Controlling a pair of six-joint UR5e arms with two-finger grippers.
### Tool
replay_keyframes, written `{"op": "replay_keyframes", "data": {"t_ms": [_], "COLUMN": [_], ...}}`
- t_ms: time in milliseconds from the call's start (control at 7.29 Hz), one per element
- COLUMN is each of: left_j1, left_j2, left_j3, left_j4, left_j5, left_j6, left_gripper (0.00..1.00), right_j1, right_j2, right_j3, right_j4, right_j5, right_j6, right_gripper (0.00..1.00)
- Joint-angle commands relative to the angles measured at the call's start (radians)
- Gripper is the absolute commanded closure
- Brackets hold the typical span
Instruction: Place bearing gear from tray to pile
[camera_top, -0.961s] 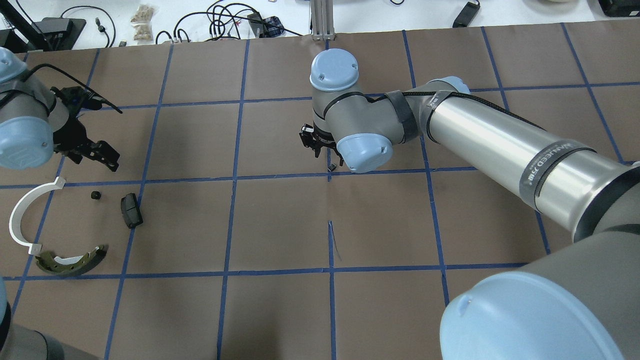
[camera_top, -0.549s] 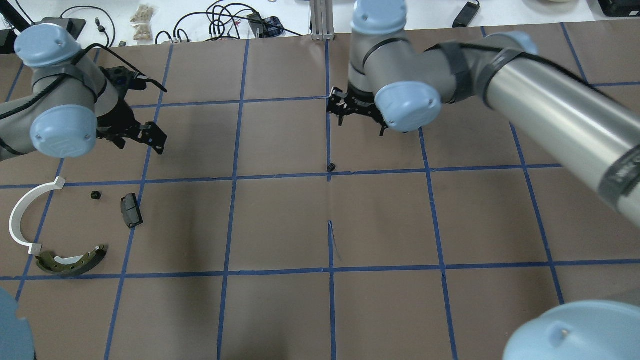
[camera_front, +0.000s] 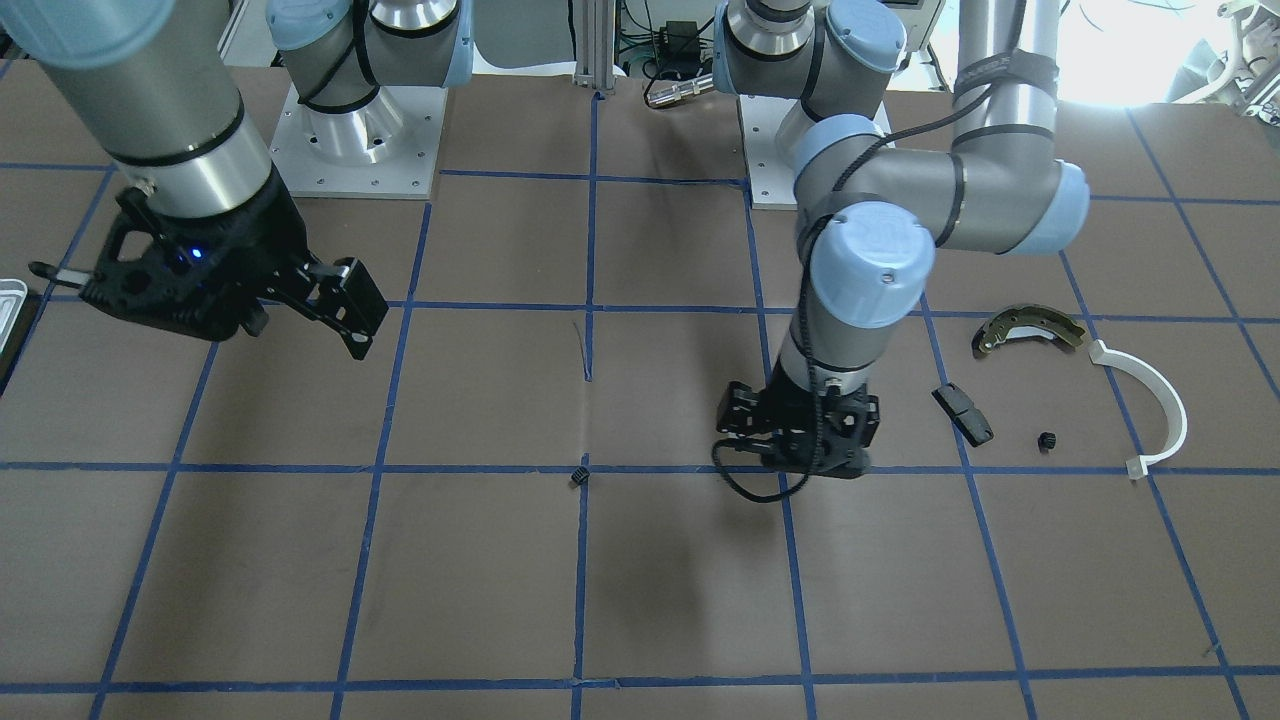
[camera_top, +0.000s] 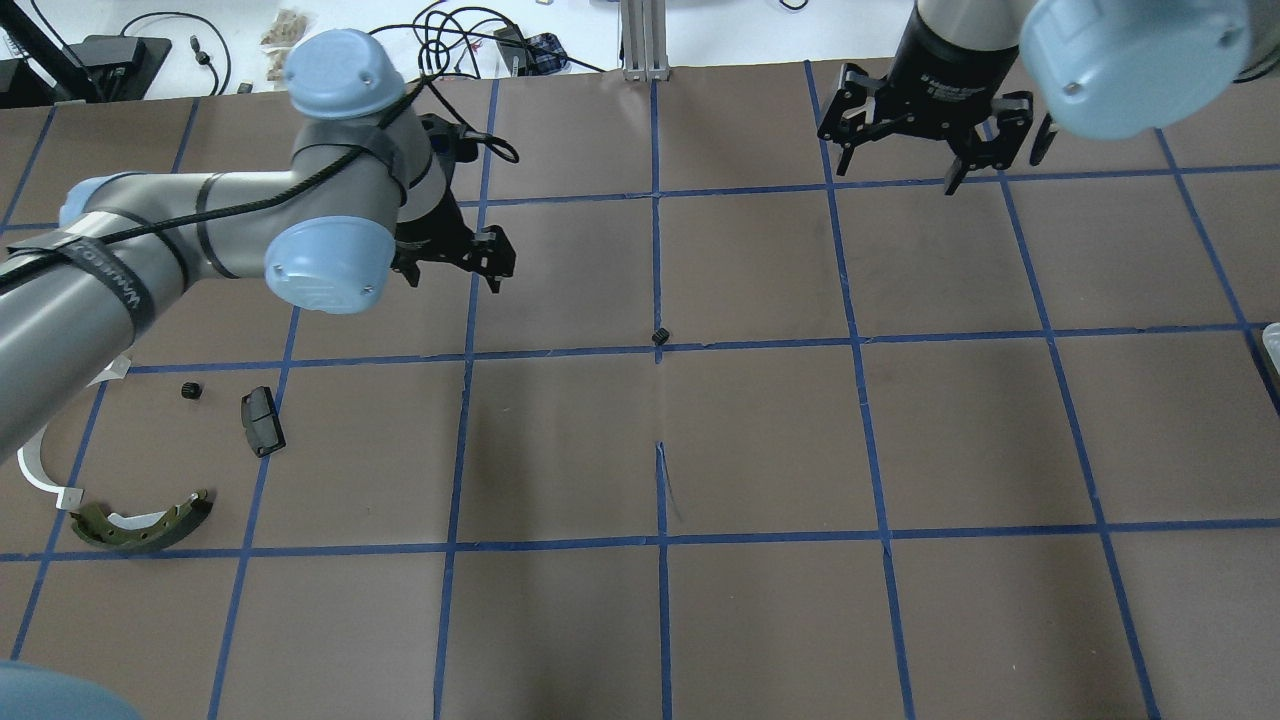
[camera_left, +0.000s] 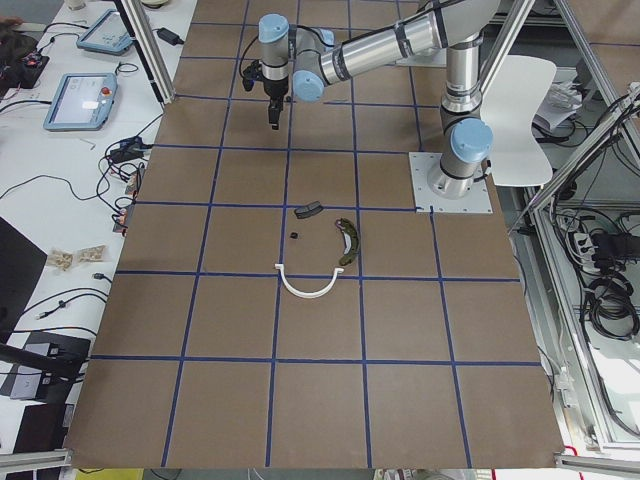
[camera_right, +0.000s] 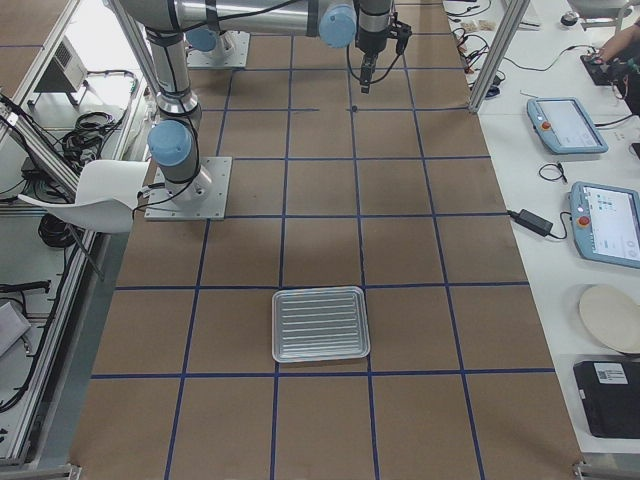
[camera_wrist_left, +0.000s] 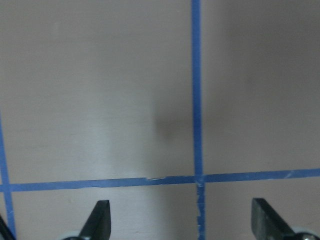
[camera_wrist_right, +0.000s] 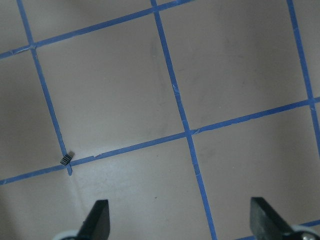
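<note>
A small black bearing gear (camera_top: 660, 337) lies alone on the brown table at a tape crossing; it also shows in the front view (camera_front: 578, 477) and the right wrist view (camera_wrist_right: 65, 160). My left gripper (camera_top: 455, 280) is open and empty, above the table to the gear's left (camera_front: 800, 468). My right gripper (camera_top: 900, 175) is open and empty, high over the far right side (camera_front: 350, 310). The pile lies at the left: an olive brake shoe (camera_top: 140, 525), a white arc (camera_top: 40, 470), a black pad (camera_top: 262, 420) and a second small black gear (camera_top: 191, 391). The tray (camera_right: 320, 323) looks empty.
The tray's rim just shows at the overhead view's right edge (camera_top: 1270, 345) and the front view's left edge (camera_front: 10, 295). Blue tape lines grid the table. Cables and tablets lie beyond its far edge. Both base plates (camera_front: 360, 140) stand at the robot's side.
My right gripper has pulled away from the gear, up and to the right. My left gripper has swung from the pile side toward the middle. The gear has not moved.
</note>
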Motion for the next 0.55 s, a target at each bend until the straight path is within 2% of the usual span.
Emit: {"op": "replay_keyframes", "data": {"t_ms": [0,137,275,412], "left_j1": [-0.14,-0.198,-0.231,-0.258], "left_j2": [-0.076,-0.115,-0.159,-0.204], "left_j3": [0.05,0.089,0.13,0.156], "left_j4": [0.014,0.023,0.026,0.044], "left_j5": [-0.014,-0.016,-0.038,-0.111], "left_j6": [0.105,0.109,0.122,0.135], "left_gripper": [0.0,0.0,0.0,0.0], "right_j1": [-0.007,-0.006,-0.004,-0.004], "right_j2": [-0.069,-0.071,-0.072,-0.072], "right_j3": [0.008,0.007,-0.006,0.003], "right_j4": [0.022,0.054,0.07,0.062], "right_j5": [-0.006,-0.075,-0.071,-0.071], "right_j6": [-0.042,-0.044,-0.044,-0.042], "right_gripper": [0.0,0.0,0.0,0.0]}}
